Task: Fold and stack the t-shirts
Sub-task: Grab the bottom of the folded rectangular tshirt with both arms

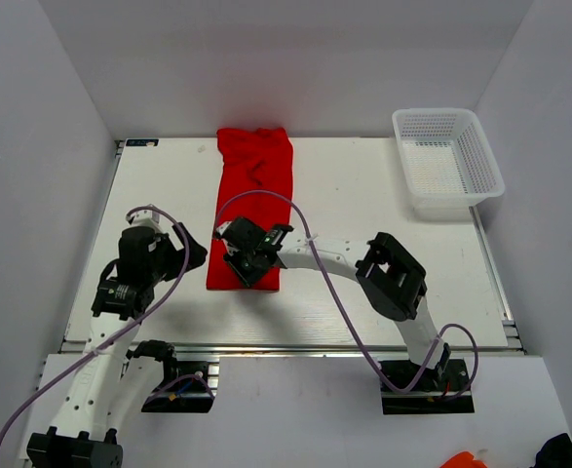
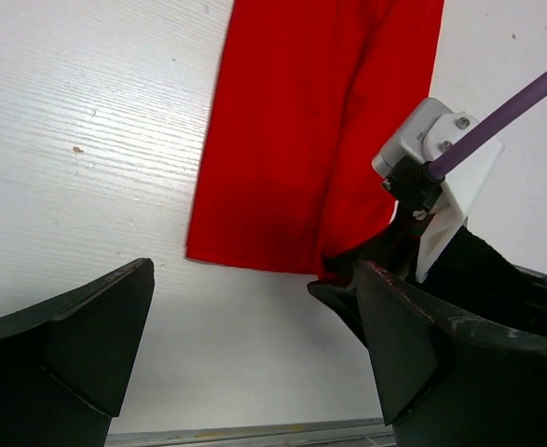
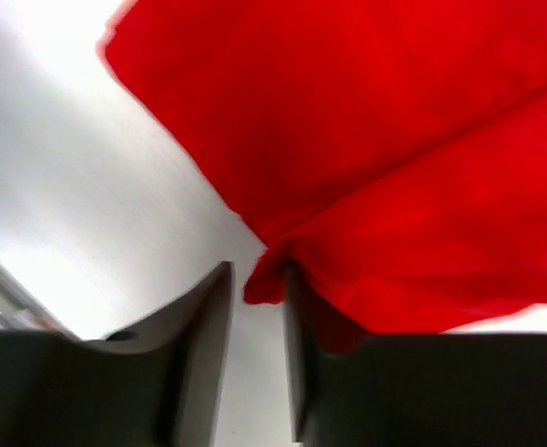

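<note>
- Over on the left, the left gripper [image 1: 190, 255] hovers just beside the near-left edge of the shirt. Its jaws are spread wide and hold nothing. Its wrist view shows bare table [image 2: 87, 140] between the fingers, with the red hem just ahead.
- In the middle, the t-shirt [image 1: 252, 190] lies flat on the table as a long, narrow red strip. It runs from the far edge back toward the arms, with the sides already folded in and some rumpling at the far end.
- The right gripper [image 1: 248, 261] is down on the strip's near end, at about its middle. In its wrist view the jaws are drawn narrow, with a nub of red cloth loose between them. The cloth is not gripped.
- This looks like the start of the end-over-end fold, where the near hem goes up and over toward the far end.
- The next move calls for the grippers to close on the near corners so the hem can rise level. Both arms then lift and carry the hem away from the bases. With only one corner held, I'd expect the strip to twist or slip out of that small pinch.
- Far right, the white mesh basket [image 1: 447, 207] sits at the far corner, well apart from the shirt. Stacking is not yet begun.
</note>
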`<action>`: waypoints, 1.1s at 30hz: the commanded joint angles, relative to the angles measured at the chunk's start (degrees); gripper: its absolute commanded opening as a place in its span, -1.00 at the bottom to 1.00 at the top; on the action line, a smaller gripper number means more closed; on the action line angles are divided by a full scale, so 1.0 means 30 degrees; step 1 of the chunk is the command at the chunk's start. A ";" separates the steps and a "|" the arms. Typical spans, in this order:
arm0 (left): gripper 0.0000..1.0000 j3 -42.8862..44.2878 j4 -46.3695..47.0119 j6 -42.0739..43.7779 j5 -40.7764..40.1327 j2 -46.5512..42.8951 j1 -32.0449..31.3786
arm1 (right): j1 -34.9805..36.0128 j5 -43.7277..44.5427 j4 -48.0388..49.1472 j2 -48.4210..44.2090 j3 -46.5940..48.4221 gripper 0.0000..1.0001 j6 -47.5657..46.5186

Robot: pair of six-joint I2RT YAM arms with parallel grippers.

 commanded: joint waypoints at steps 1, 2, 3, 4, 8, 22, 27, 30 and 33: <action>0.99 0.0331 0.0505 0.0178 0.0470 0.0052 0.0092 | 0.0034 -0.2218 0.1910 -0.1021 -0.0073 -0.24 -0.0318; 0.99 0.0331 0.0507 0.0178 0.0470 0.0255 0.0092 | -0.0025 -0.2809 0.3197 -0.1981 -0.0597 -0.10 -0.0319; 0.99 0.0331 0.0681 0.0178 0.0470 0.0257 0.0092 | -0.0054 -0.3975 0.3761 -0.2310 -0.1212 -0.07 -0.0464; 0.99 0.0331 0.0683 0.0004 0.0470 0.0431 0.0092 | -0.0055 -0.4943 0.4956 -0.2951 -0.1566 -0.03 -0.0466; 0.99 0.0155 0.1122 -0.0201 0.0646 0.0608 0.0092 | -0.0230 -0.6506 0.8072 -0.5091 -0.3530 0.27 -0.0349; 0.99 -0.1280 0.8588 0.0351 0.9455 0.6903 -0.0083 | -0.3042 -0.2903 0.6581 -0.9578 -1.0386 0.41 0.3167; 0.99 -0.2040 0.9823 0.1347 1.1632 0.8108 -0.0611 | -0.3921 -0.2931 0.6374 -0.9142 -1.1589 0.28 0.3927; 0.99 -0.2274 0.8946 0.1614 1.0873 0.7730 -0.1399 | -0.4243 -0.3602 0.6345 -0.7999 -1.0976 0.23 0.4337; 0.90 -0.2771 0.8944 0.1848 1.0172 0.7552 -0.2132 | -0.4565 -0.4771 0.7308 -0.7148 -1.0944 0.19 0.4923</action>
